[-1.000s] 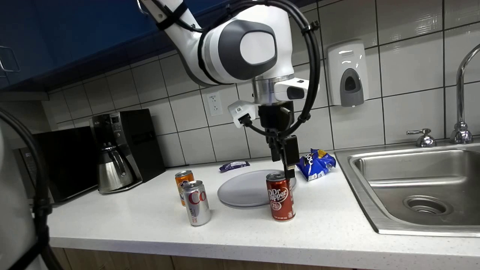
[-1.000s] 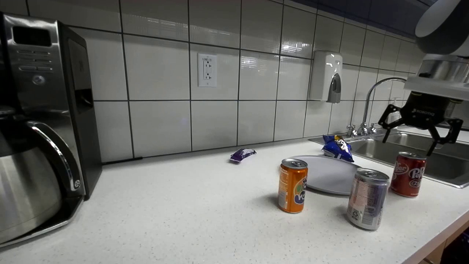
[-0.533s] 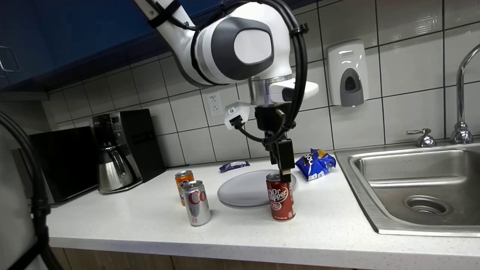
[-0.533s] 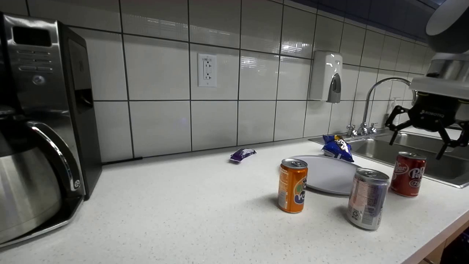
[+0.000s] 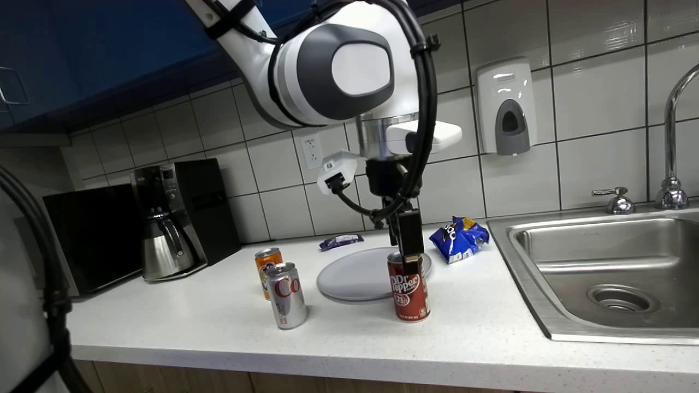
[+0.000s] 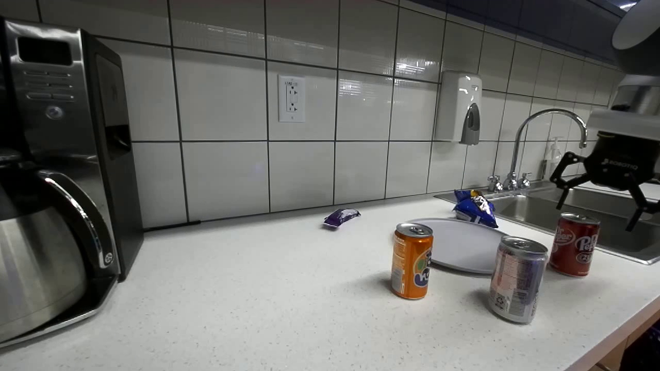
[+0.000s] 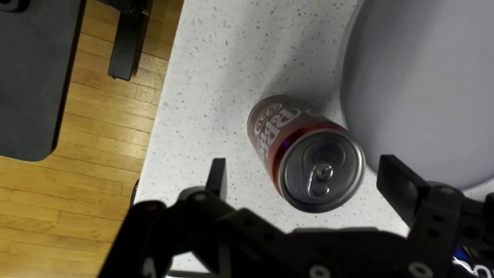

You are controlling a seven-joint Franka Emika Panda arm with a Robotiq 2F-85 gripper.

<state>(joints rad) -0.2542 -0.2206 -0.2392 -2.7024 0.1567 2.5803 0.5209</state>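
Note:
My gripper (image 7: 303, 170) stands open above a red Dr Pepper can (image 7: 272, 133), pointing down. In the wrist view the can's silver lid lies between the two fingers (image 7: 218, 177), with a gap on either side. Nothing is held. An exterior view has one fingertip overlapping the upper part of the upright red can (image 5: 410, 303). Left of it stand a silver Diet Coke can (image 5: 288, 303) and an orange Fanta can (image 6: 411, 268), both upright. A grey plate (image 7: 424, 96) lies close beside the red can.
A blue chip bag (image 5: 460, 240) sits behind the plate near the steel sink (image 5: 524, 295). A purple wrapped snack (image 6: 341, 217) lies by the tiled wall. The coffee maker (image 5: 199, 213) stands far left. The counter's front edge (image 5: 327, 363) runs close to the cans.
The gripper has come slightly lower and shifted left in an exterior view, rightward in the opposite camera's picture. It stayed open. Cans, plate and snacks have not moved.

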